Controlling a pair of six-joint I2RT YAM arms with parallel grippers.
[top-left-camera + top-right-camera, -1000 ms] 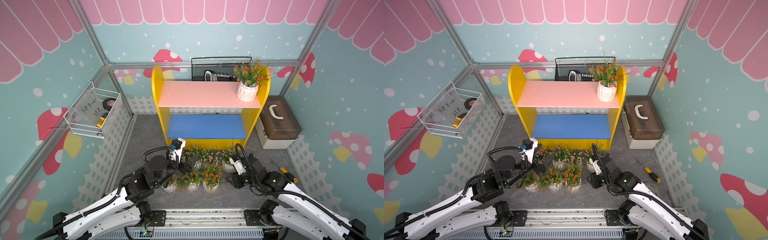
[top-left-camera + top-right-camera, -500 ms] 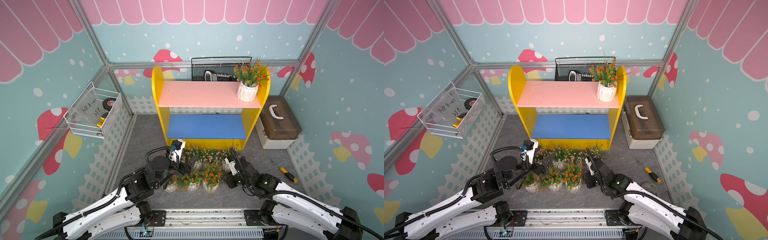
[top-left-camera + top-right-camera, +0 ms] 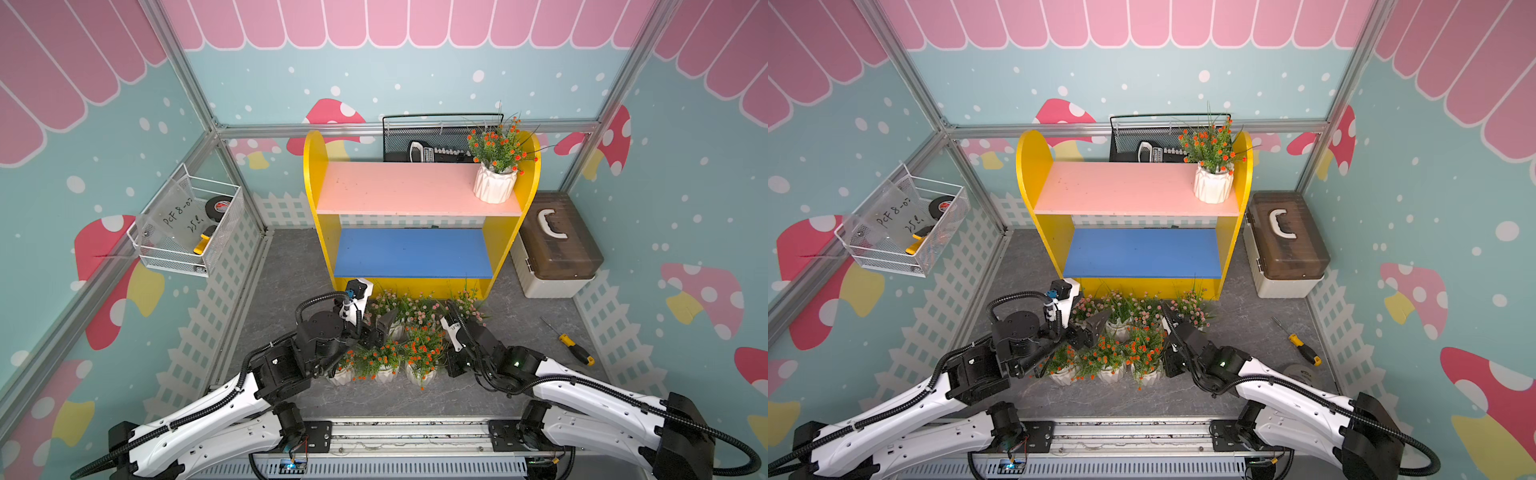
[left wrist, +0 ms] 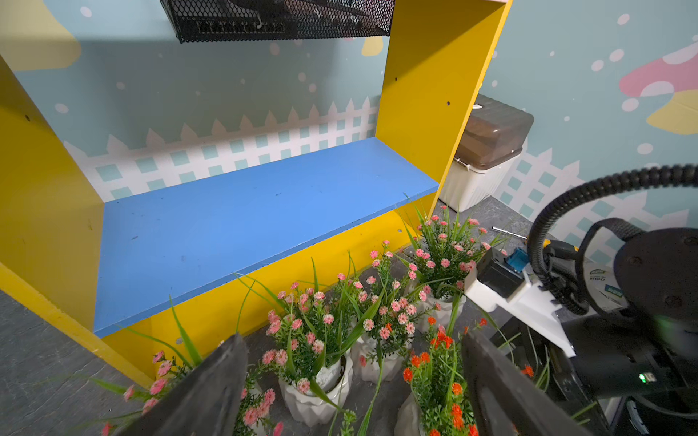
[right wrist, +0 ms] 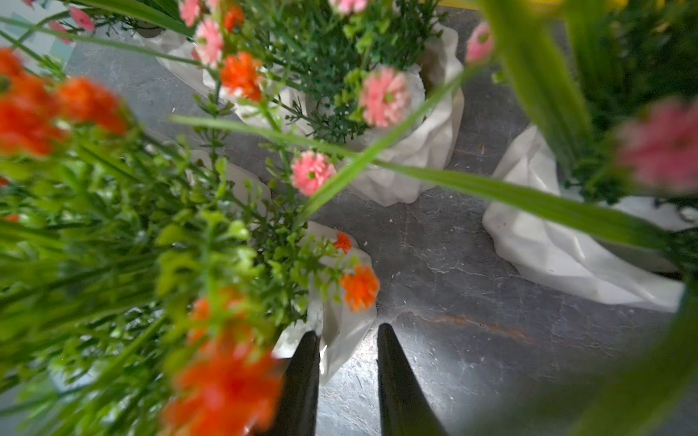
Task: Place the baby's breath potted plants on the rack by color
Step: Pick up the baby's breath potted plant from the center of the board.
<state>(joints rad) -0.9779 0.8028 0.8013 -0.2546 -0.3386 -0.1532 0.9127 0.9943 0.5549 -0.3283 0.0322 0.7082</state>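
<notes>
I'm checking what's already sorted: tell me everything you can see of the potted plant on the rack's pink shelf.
The potted plant is a green artificial-looking sprig with orange-red flowers and thin grass blades in a white ribbed pot. It stands upright at the right end of the pink shelf, beside the yellow side panel; nothing else touches it.

both arms stretched forward and low, the left arm (image 3: pixel 216 411) and the right arm (image 3: pixel 582 386) bent at the elbow. the left gripper (image 4: pixel 353 338) pointed ahead, jaws wide apart. the right gripper (image 5: pixel 347 330) tipped steeply downward, jaws a narrow gap apart.
</notes>
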